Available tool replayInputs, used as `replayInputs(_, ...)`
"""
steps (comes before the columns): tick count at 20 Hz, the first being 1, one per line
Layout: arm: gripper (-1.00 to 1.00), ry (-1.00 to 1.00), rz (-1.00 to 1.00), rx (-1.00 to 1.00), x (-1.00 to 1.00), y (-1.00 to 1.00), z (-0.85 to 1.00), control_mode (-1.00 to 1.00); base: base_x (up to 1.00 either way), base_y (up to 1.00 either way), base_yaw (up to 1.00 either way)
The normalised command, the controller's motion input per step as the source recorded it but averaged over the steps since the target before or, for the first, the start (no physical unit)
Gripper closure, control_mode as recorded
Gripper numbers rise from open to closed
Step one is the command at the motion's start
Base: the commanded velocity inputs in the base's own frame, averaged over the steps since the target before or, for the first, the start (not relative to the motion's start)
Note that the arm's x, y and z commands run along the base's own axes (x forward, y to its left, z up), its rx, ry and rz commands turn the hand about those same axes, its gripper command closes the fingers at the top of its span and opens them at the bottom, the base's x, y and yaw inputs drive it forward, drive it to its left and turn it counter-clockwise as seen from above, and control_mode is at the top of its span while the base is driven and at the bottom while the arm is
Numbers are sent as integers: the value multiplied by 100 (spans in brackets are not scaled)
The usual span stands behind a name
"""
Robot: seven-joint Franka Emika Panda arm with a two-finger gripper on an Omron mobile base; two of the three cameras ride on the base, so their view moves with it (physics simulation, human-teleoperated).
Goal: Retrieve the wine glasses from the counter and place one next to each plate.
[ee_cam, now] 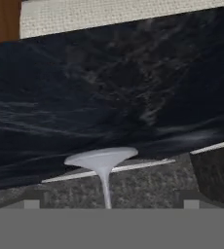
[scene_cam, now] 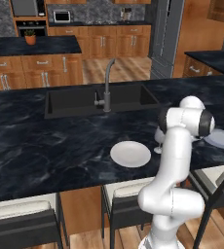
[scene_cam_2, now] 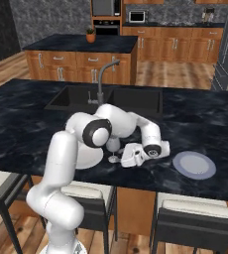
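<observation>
Between the white plate point(scene_cam: 130, 153) and the bluish plate point(scene_cam_2: 194, 164) I see one wine glass point(scene_cam_2: 113, 149) upright on the counter point(scene_cam: 46, 141), my own arm partly covering it, while the hand view shows its foot before the wide-spread gripper point(scene_cam_2: 129, 158).

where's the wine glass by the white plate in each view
Left base view: wine glass at centre right, mostly behind the arm, just right of the white plate.
Right base view: glass at centre, standing between the white plate and the gripper.
Hand view: its foot and stem at lower centre, seen rolled over.
Shared landmark: the black marble counter it stands on.
</observation>
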Motion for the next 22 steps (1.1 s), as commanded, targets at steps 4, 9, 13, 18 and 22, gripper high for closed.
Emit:
replayInputs(4, -100, -20, -12, 0, -29, -33, 30, -100, 0, 0, 0)
replayInputs(9, -100, -21, -21, 0, -44, -1, 63, -100, 0, 0, 0)
replayInputs(13, -100, -7, -24, 0, -43, -2, 70, -100, 0, 0, 0)
replayInputs(18, -100, -1, -11, 2, -48, -1, 82, -100, 0, 0, 0)
replayInputs(22, -100, 0, 0, 9, -51, 0, 95, -100, 0, 0, 0)
